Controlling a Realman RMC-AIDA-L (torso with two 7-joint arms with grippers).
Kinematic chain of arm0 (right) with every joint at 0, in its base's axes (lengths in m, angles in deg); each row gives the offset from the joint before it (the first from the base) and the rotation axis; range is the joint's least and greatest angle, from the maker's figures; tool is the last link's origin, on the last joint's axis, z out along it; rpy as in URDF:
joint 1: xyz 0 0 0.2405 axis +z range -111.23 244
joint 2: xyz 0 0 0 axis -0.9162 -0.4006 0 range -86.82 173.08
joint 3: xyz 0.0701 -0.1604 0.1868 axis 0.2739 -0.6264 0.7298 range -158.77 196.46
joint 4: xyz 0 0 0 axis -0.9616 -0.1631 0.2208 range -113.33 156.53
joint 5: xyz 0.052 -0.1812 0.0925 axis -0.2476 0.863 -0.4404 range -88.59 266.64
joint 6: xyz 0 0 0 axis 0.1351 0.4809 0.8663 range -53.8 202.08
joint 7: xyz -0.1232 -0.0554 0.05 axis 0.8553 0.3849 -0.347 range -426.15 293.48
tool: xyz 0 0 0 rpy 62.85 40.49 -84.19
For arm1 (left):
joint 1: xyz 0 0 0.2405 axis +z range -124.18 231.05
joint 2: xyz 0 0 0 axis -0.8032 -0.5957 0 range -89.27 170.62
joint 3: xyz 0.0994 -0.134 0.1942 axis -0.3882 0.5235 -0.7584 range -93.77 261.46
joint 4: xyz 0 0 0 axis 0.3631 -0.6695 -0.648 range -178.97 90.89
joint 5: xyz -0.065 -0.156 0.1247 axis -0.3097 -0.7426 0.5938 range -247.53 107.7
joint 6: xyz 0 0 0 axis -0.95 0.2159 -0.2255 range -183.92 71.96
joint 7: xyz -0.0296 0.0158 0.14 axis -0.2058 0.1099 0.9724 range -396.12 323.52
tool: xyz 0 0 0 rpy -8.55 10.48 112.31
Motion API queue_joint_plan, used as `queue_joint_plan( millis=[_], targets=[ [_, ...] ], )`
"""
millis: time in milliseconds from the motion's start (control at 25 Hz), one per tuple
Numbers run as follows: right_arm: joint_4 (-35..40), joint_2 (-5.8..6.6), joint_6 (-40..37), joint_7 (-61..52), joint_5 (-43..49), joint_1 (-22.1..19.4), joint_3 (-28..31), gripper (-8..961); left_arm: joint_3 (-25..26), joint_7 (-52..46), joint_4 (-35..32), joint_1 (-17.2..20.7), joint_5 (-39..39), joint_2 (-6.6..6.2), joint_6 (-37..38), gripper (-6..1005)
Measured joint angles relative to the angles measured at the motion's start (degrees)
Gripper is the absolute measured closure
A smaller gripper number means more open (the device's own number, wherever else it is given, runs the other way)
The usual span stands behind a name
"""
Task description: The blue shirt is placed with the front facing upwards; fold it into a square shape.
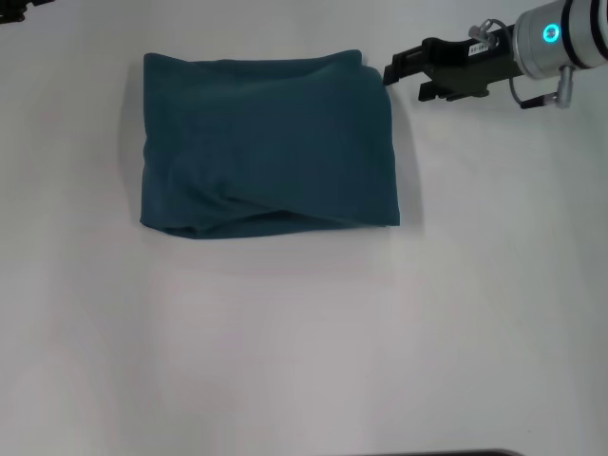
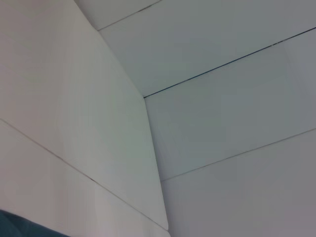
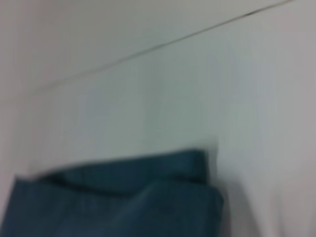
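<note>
The blue shirt [image 1: 266, 142] lies folded into a compact, nearly square block on the white table [image 1: 304, 342], plain side up, with a loose fold line along its near edge. My right gripper [image 1: 404, 81] hovers just off the shirt's far right corner, open and holding nothing. The right wrist view shows that corner of the shirt [image 3: 123, 197] close by. Only a black sliver of my left arm [image 1: 19, 8] shows at the far left corner of the head view. A small patch of the shirt [image 2: 19, 228] appears in the left wrist view.
White wall panels [image 2: 207, 123] with thin seams fill the left wrist view. A dark strip [image 1: 437, 452] marks the table's near edge.
</note>
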Motion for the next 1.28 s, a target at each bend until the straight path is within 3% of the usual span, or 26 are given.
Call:
queue_joint_plan(
  millis=[240,640,1040,1280],
  targets=[
    [-2.5,0.11,1.6,-0.2,-10.7,-1.6,0.6,297,0.0,1.7,-0.3,0.1,0.0,0.29,-0.2,99],
    [-4.9,0.8,2.1,-4.5,-11.1,-1.2,0.1,312,0.0,3.3,-0.3,0.2,-0.7,0.35,0.0,99],
    [-8.5,-0.89,8.0,-5.0,-11.1,1.6,-0.4,328,0.0,4.0,-0.5,0.0,-0.7,0.42,-0.3,100],
    [-8.6,-1.16,8.1,-5.0,-11.3,1.8,-0.4,337,0.0,4.4,-0.6,-0.1,-0.7,0.59,-0.3,100]
  ],
)
